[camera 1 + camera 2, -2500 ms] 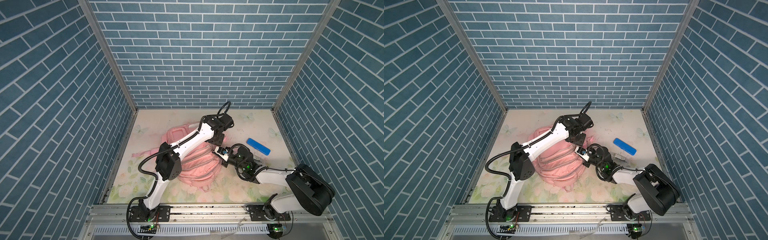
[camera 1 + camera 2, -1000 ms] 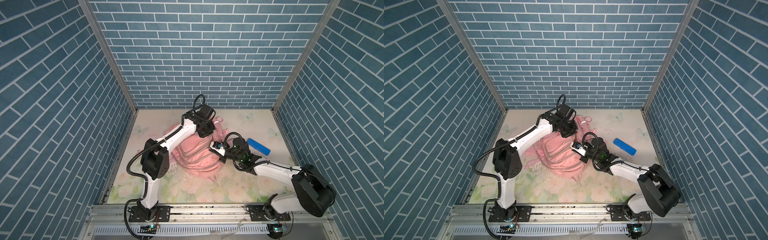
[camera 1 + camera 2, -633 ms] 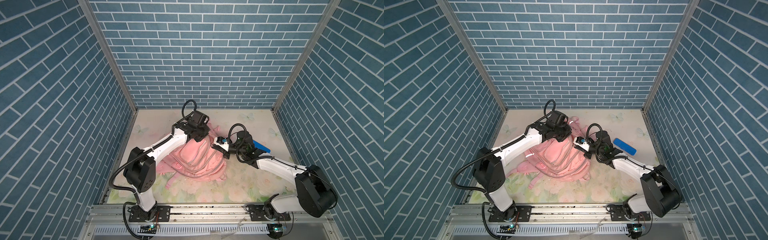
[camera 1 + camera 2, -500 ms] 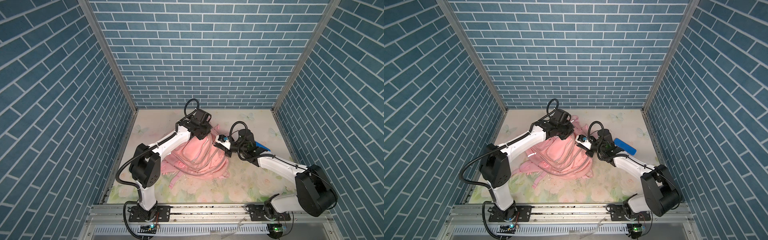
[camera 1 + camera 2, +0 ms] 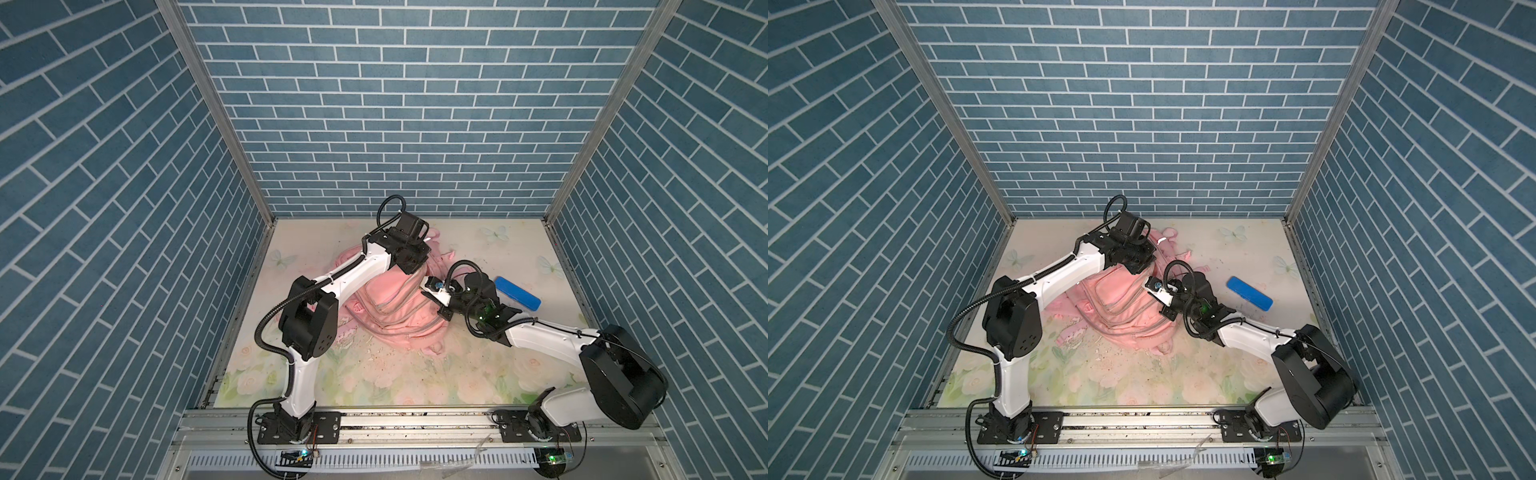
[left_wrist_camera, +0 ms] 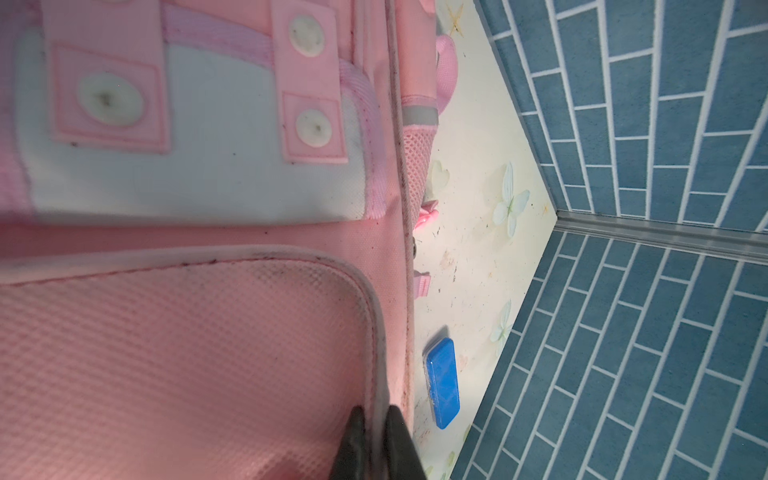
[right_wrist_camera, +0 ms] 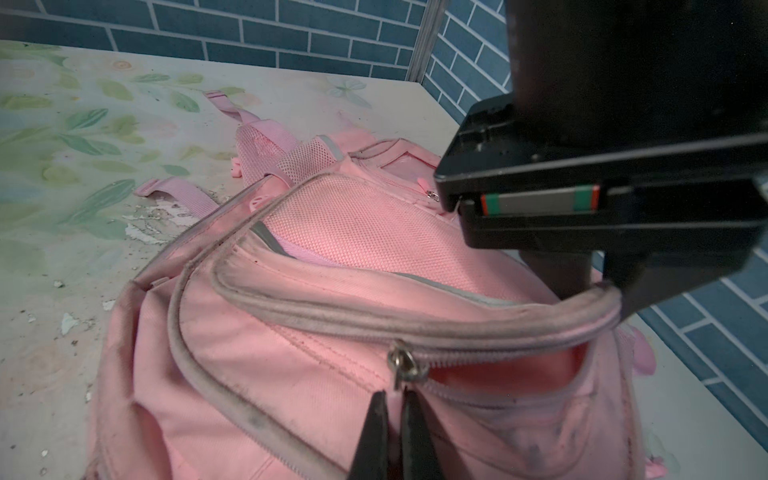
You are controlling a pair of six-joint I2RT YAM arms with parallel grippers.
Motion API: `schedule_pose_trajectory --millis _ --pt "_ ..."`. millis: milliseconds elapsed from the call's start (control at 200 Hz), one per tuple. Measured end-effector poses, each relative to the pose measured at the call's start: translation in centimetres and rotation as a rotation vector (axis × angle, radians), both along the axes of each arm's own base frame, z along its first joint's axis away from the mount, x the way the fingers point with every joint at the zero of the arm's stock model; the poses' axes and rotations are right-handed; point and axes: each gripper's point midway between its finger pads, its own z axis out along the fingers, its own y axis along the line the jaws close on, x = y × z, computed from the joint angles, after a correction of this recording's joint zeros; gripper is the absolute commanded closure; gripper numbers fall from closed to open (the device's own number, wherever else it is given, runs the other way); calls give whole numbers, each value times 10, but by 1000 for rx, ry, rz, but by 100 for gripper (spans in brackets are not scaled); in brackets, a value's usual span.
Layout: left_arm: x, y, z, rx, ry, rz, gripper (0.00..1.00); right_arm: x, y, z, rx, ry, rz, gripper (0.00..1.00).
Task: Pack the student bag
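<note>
Student bag (image 5: pixel 399 307) bunched higher, blue case (image 5: pixel 517 293) near right tool (image 7: pixel 392 401)

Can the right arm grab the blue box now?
Probably not yet. The right pincer is shut on the student bag's zip pull, so it must let go first. Otherwise the blue box lies in the open beside that arm.

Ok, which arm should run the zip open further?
Right: the right fingers pinch the zipper pull on the partly open student bag; the left fingers clamp its piped edge, steadying it.
</note>
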Motion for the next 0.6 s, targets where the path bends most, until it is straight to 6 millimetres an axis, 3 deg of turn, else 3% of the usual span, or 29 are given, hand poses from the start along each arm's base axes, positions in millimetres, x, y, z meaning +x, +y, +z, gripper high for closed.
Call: schedule_pose_trajectory --millis 305,600 --pt "8 -8 2 72 -29 -161 100 8 -12 0 22 11 -99 100" --pt "14 -12 5 77 -97 -213 100 20 -34 -3 -129 53 -196 100"
